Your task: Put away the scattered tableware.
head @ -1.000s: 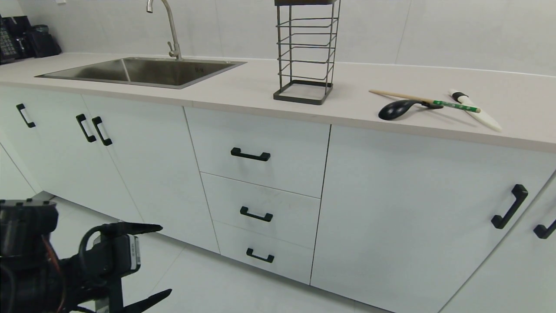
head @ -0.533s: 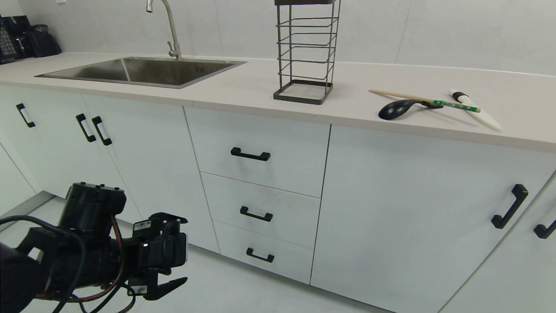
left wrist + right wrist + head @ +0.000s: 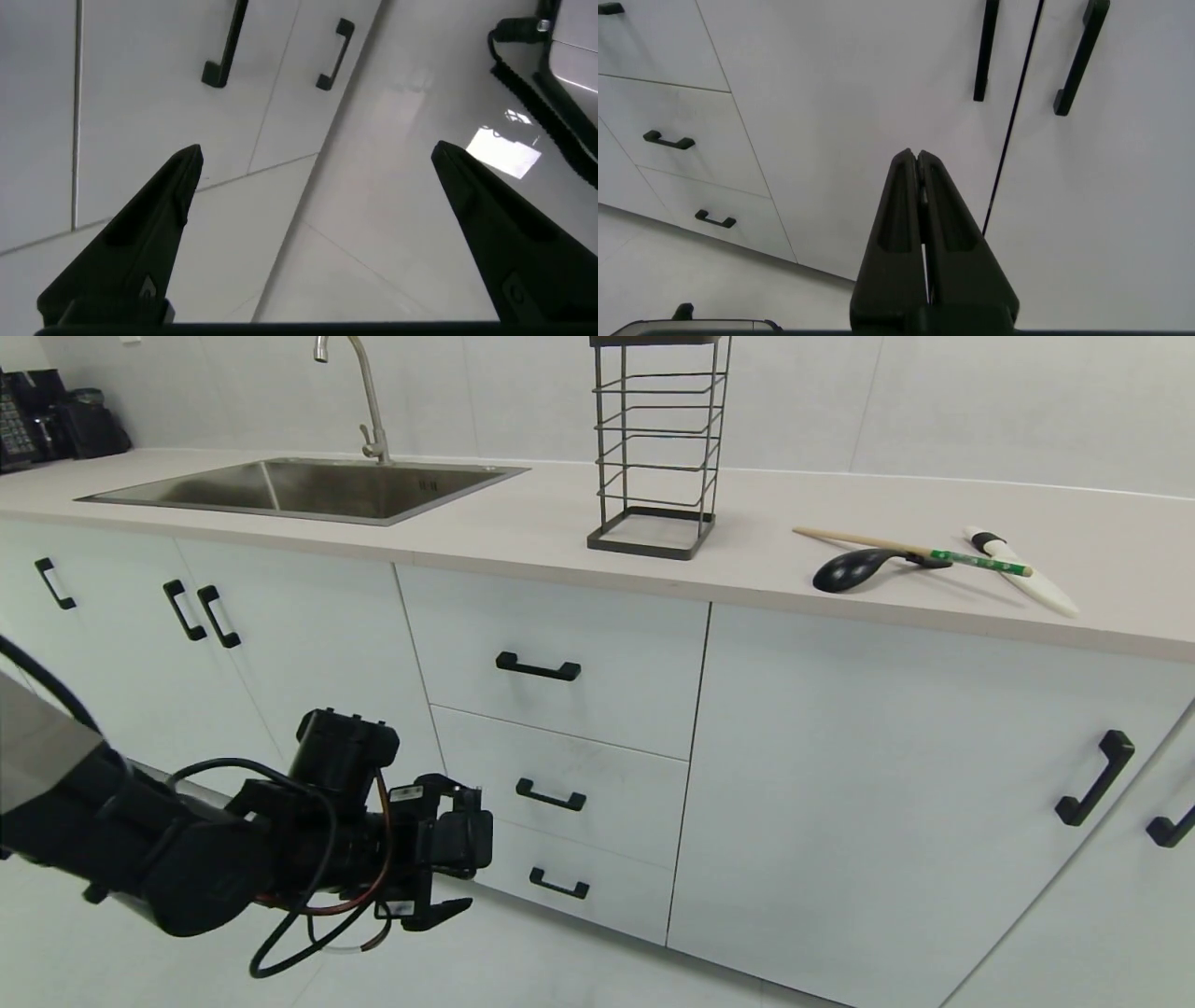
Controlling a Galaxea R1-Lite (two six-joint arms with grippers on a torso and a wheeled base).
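Note:
On the countertop (image 3: pixel 560 537) at the right lie a black spoon (image 3: pixel 845 571), a wooden stick with a green band (image 3: pixel 910 551) and a white utensil with a black band (image 3: pixel 1022 583), crossing one another. A tall black wire rack (image 3: pixel 658 448) stands to their left with nothing in it. My left gripper (image 3: pixel 470 849) hangs low in front of the drawers, far below the utensils, open and holding nothing; in the left wrist view the left gripper (image 3: pixel 318 154) has its fingers spread wide over the floor. My right gripper (image 3: pixel 918 161) is shut on nothing and faces white cabinet doors.
A steel sink (image 3: pixel 299 490) with a faucet (image 3: pixel 369 392) is set into the counter at the left. Below the counter are three drawers with black handles (image 3: pixel 538 667) and cabinet doors (image 3: pixel 887 784) on both sides. Dark appliances (image 3: pixel 51 415) stand at the far left.
My left arm has swung down and to the right from the lower left corner toward the drawers, and its gripper has turned. The utensils and the rack have not moved.

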